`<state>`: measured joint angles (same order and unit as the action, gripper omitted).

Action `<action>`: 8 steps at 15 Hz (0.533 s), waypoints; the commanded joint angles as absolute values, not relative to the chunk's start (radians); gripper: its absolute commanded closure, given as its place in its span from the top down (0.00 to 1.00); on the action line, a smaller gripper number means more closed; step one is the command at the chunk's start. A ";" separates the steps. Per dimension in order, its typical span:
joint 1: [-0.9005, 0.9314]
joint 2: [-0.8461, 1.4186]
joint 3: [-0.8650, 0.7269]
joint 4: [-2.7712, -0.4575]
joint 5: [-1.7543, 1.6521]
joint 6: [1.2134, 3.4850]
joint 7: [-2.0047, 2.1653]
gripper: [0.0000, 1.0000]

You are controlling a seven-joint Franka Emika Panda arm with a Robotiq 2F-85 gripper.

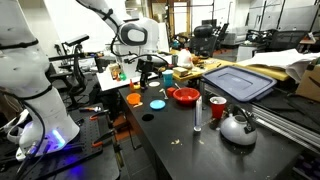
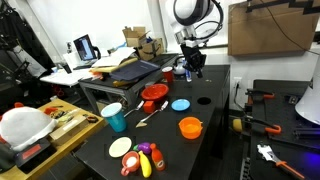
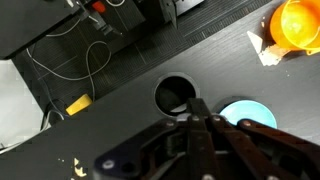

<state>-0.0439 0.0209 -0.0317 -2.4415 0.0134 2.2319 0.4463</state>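
Note:
My gripper [image 3: 196, 112] is shut, its fingers pressed together with nothing visible between them. In the wrist view it hangs above a black table, its tips over the edge of a round hole [image 3: 174, 95] in the tabletop. A light blue disc [image 3: 247, 112] lies just beside it and an orange cup [image 3: 297, 24] stands further off. In both exterior views the gripper [image 1: 150, 78] [image 2: 192, 68] is above the far part of the table, apart from the orange cup [image 1: 134, 98] [image 2: 190, 127] and the blue disc [image 1: 157, 103] [image 2: 180, 104].
On the black table [image 2: 215, 140] stand a red bowl [image 1: 185, 96] [image 2: 153, 95], a teal cup [image 2: 114, 117], a silver kettle [image 1: 238, 127], a red cup [image 1: 217, 108], a plate and some toy food [image 2: 137, 160]. A grey-blue lid [image 1: 238, 82] lies behind. Cables [image 3: 85, 65] lie off the table's edge.

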 commanded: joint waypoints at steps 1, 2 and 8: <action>-0.033 0.011 -0.030 -2.443 -0.053 2.254 0.379 0.27; -0.027 0.000 -0.025 -2.451 -0.075 2.255 0.364 0.34; 0.035 -0.052 0.039 -2.501 -0.129 2.295 0.284 0.78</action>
